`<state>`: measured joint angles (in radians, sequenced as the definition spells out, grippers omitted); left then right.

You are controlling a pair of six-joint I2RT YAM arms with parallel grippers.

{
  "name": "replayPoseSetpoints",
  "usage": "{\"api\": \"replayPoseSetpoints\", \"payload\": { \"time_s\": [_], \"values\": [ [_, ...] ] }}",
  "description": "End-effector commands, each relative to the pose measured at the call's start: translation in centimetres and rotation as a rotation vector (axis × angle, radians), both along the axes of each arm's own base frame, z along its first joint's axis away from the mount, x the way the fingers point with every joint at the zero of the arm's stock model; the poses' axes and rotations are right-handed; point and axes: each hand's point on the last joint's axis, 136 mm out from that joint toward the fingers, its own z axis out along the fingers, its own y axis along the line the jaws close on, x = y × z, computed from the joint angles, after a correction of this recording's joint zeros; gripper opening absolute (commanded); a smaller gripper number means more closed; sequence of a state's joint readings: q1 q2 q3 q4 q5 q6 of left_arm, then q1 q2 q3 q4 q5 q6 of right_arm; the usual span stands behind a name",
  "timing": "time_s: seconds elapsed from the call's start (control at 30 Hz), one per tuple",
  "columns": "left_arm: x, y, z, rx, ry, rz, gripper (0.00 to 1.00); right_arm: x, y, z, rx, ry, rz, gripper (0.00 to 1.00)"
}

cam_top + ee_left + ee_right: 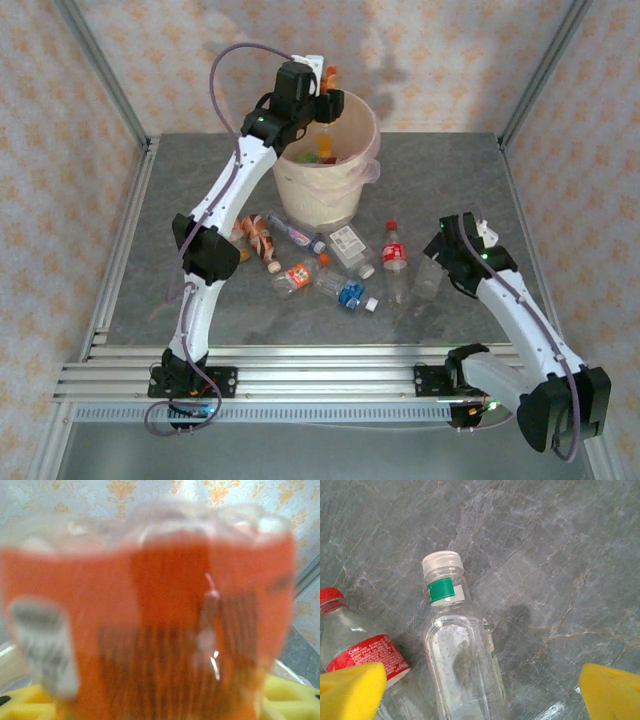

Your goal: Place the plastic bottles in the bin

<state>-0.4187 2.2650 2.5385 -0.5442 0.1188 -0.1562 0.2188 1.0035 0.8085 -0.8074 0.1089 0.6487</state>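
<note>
– Two tools are at work; what does each one have?
– The left tool (322, 90) is letting go of an orange bottle (150, 620), its yellow pads (25, 710) opening on either side. Seen from overhead, it hangs above the bin (300, 195), over the rim at the bin's 12 o'clock. The right tool (481, 692) is spread wide and grips nothing.
– Where is the nearest bottle for the right arm?
– Directly below it. A clear bottle (462, 660) with a white cap and a green neck band sits between the spread pads, on the grey desk (560, 555). In the wrist view its long axis runs from 12 o'clock, the cap end, to 6 o'clock. The pads at 9 and 3 therefore sit across it, which should suit a straight descent and squeeze. Whether it stands or lies flat I cannot tell.
– Is anything crowding it?
– A red-labelled cola bottle (360, 645) is just beside it at 9 o'clock, close to the pad on that side. That pad could catch it on the way down.
– And the rest?
– Several more bottles (300, 275) are scattered on the desk at the bin's 6 o'clock, nearer the left arm.
</note>
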Motion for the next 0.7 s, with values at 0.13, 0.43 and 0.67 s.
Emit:
{"api": "replayPoseSetpoints", "payload": {
  "time_s": [0.13, 0.43, 0.67],
  "values": [
    [0.1, 0.4, 1.0, -0.019, -0.029, 0.027, 0.67, 0.5, 0.3, -0.9, -0.001, 0.004, 0.032, 0.99],
    [0.5, 0.1, -0.3, -0.020, -0.012, 0.021, 0.67, 1.1, 0.5, -1.3, 0.001, 0.008, 0.040, 0.99],
    [0.5, -0.4, -2.3, -0.028, 0.039, 0.014, 0.67, 1.3, 0.7, -2.7, 0.004, 0.036, 0.048, 0.99]
  ]
}}
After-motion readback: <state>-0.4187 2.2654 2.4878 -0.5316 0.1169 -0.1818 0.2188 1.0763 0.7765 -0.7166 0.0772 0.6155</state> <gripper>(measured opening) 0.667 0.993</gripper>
